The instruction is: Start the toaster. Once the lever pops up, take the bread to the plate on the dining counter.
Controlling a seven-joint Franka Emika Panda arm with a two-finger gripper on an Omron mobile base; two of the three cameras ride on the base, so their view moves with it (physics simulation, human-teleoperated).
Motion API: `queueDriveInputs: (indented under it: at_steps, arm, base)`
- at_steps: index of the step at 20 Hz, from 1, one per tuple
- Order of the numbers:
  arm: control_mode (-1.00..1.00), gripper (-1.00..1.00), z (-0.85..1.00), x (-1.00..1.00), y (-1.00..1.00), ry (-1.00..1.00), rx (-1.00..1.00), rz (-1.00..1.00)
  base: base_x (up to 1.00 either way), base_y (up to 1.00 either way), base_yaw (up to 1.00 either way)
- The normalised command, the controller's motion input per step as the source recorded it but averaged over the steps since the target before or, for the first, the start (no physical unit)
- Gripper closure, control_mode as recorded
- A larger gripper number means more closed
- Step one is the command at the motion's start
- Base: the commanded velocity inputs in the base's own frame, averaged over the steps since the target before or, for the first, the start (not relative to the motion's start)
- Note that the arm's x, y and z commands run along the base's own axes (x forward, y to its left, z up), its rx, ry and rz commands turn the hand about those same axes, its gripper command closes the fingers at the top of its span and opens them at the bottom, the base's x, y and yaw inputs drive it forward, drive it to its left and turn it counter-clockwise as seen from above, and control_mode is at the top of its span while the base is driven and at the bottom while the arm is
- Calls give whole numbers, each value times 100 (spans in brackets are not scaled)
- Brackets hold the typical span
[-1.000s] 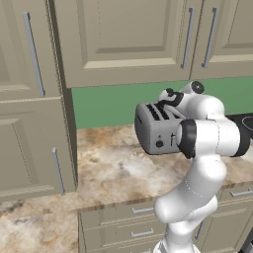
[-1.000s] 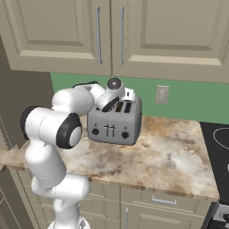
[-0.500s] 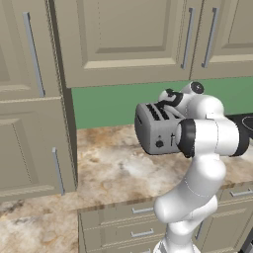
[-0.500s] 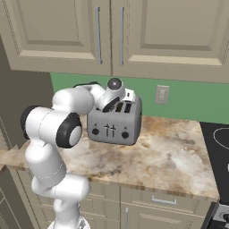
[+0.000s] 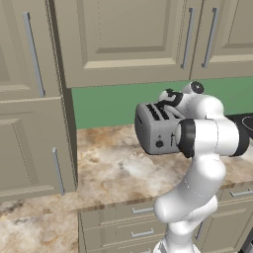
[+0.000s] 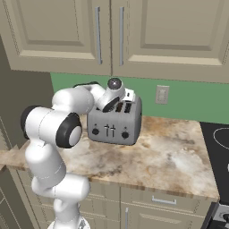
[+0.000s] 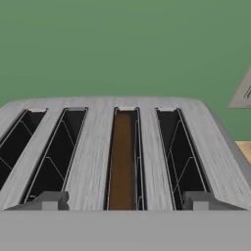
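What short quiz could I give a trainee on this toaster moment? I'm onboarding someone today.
1. True or false: the gripper holds the bread.
2. How many slots does the toaster have: A two, B four, C six?
3. Fill in: the wall behind the toaster is ___.

Key: 1 false, the fingertips stand apart above the toaster top; 2 B; 3 green.
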Motion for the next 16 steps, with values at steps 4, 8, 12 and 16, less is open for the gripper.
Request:
queueDriveInputs:
  at_steps: [4,8,12,16]
  arm:
    - [-100,100,0,0,0,0,0,0]
    - [-100,100,0,0,0,0,0,0]
    - [-100,100,0,0,0,0,0,0]
    - [-100,100,0,0,0,0,0,0]
  base:
    - [0,0,0]
    - [0,0,0]
    - [0,0,0]
    - [0,0,0]
